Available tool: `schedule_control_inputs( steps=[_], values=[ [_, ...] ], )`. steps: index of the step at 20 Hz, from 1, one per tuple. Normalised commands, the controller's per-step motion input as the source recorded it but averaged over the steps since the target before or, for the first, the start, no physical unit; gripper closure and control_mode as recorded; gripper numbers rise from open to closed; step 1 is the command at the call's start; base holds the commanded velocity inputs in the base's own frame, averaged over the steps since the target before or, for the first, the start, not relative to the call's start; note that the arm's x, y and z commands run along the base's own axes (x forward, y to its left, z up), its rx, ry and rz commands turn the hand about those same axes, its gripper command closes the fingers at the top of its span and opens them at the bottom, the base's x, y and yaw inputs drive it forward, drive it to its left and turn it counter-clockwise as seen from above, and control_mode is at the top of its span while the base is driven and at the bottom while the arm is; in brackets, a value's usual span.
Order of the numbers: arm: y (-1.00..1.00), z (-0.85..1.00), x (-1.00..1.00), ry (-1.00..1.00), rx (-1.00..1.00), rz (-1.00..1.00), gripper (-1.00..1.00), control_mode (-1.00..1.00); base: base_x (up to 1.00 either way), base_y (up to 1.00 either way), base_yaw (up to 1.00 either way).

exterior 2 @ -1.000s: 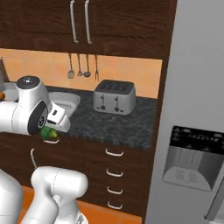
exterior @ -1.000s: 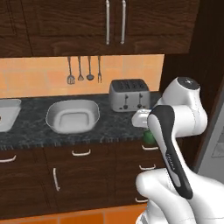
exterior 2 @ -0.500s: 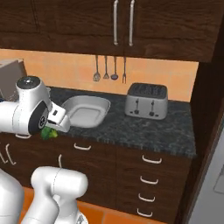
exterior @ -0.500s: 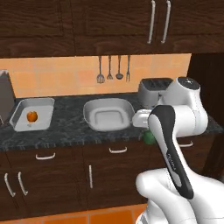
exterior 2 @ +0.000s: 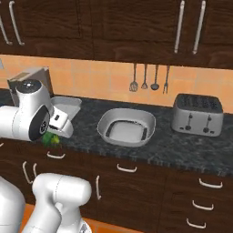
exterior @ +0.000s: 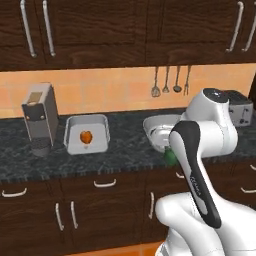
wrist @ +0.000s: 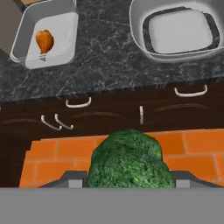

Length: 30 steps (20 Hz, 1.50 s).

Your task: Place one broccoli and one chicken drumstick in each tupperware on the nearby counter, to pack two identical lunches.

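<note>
The bumpy green broccoli floret [wrist: 129,159] sits between the jaws, which are part-way closed on it, with the gripper [wrist: 129,175] held out in front of the cabinets, over the orange tiled floor [wrist: 197,151] rather than over the dark speckled stone surface [wrist: 105,65]. The squarish straight-walled light-grey tupperware [wrist: 26,54] already has one glossy orange chicken drumstick [wrist: 44,40] in it; the wider round-cornered tupperware with the flared rim [wrist: 140,41] looks empty. So the step in hand appears to be carrying a floret to a tub. The next move calls for reaching forward over the surface, centring above one tub, lowering and letting go. A silver toaster [exterior 2: 197,113] stands well apart.
</note>
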Motion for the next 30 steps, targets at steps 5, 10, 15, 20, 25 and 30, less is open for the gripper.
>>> schedule_control_inputs(
  steps=[5, 10, 15, 20, 25, 30],
  values=[
    [0.00, 0.00, 0.00, 0.00, 0.00, 0.00, 1.00, 1.00, 0.26, 0.82, -0.02],
    [0.00, 0.00, 0.00, 0.00, 0.00, 0.00, 1.00, 1.00, 0.10, 0.55, 0.00],
    [0.00, 0.00, 0.00, 0.00, 0.00, 0.00, 1.00, 1.00, 0.29, 0.17, -0.01],
    [0.00, 0.00, 0.41, 0.07, -0.22, -0.01, 1.00, -1.00, 0.23, 0.02, 0.00],
    [0.02, -0.24, 0.90, 0.01, -0.24, -0.09, 1.00, -1.00, 0.00, 0.00, 0.00],
    [0.01, -0.48, 0.92, -0.29, 0.08, -0.03, 1.00, -1.00, 0.00, 0.00, 0.00]
  ],
)
